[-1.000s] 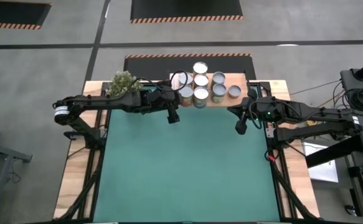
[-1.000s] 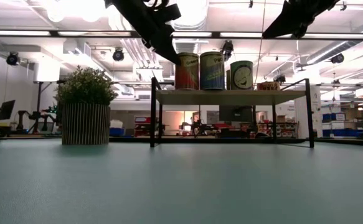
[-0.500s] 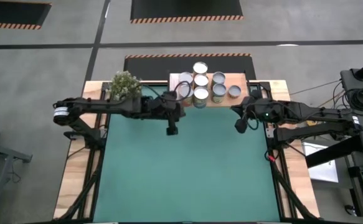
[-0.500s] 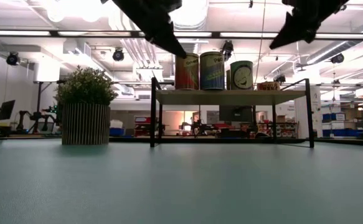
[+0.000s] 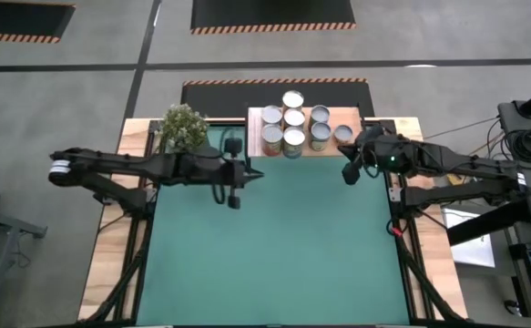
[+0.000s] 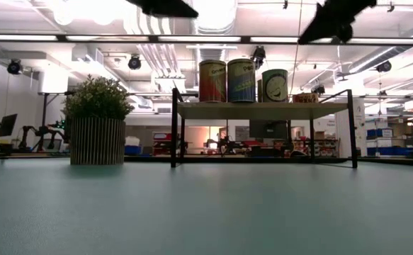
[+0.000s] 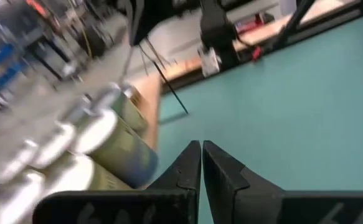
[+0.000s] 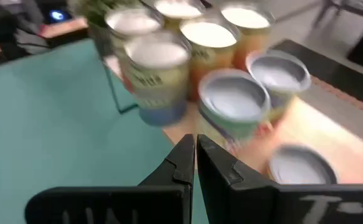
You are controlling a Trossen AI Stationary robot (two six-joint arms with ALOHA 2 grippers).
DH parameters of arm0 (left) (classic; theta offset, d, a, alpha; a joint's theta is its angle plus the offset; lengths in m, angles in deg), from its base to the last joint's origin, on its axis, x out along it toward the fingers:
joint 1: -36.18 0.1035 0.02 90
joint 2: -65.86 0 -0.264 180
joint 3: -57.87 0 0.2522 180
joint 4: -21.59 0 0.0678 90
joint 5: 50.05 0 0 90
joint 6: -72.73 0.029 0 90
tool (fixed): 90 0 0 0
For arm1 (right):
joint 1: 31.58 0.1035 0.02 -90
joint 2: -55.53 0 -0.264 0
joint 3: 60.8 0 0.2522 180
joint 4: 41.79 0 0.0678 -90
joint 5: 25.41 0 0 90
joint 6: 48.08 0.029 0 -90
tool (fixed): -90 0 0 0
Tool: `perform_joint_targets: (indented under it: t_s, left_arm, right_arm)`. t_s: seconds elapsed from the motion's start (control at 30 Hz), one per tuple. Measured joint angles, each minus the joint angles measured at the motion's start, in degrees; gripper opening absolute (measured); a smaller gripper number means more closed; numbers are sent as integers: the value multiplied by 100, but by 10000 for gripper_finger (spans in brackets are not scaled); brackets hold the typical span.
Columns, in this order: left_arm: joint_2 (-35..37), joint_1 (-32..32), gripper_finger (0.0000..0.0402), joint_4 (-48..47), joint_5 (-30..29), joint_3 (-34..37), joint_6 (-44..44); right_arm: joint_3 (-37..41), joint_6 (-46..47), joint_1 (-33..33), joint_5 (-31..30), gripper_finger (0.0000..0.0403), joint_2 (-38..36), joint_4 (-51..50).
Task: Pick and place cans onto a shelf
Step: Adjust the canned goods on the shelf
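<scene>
The near part of the counter [image 5: 274, 273] is covered by a green mat [image 5: 274, 237], and nothing lies on that part of the mat. Over the mat, a little in front of the shelf, hangs the left claw [image 5: 234, 195]; its two fingers are pressed together and it grasps nothing. In the left wrist view the fingertips [image 7: 201, 152] meet above the green surface, with the cans to one side. The right claw [image 5: 348, 173] hangs near the right end of the shelf, also clenched and empty. In the right wrist view its fingers [image 8: 195, 149] are closed in front of the cans.

At the far edge of the counter stands the shelf [image 5: 329, 146], a light wooden board on thin black legs [image 6: 173, 131]. The cans [image 5: 293, 128] stand upright on it in a tight group; eight round tops can be counted from above, white or grey. One low grey can [image 5: 342, 134] stands at the right side of the group, just beside the others. In the low view three tall cans [image 6: 241, 80] are seen side by side on the board.

To the left of the shelf, apart from it, stands a potted plant [image 5: 182, 126]
</scene>
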Motion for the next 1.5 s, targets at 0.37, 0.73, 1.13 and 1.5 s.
perform_joint_targets:
  t_s: [0.37, 0.73, 1.13, 1.5]
  left_arm:
    - [748, 37, 0, 759, -22, 497, 399]
    - [764, 39, 0, 1987, -25, 1501, 411]
    - [762, 39, 0, 2033, -35, 1509, 286]
    - [762, 39, 0, 2022, -35, 1500, 284]
  right_arm:
    - [-1774, -569, -735, 307, 9, 1520, -675]
    - [-3023, -922, -1693, 748, 9, 2867, -1608]
    - [-3131, -1373, -2354, 900, 9, 3433, -1447]
    - [-3129, -1534, -2466, 884, 9, 3785, -1281]
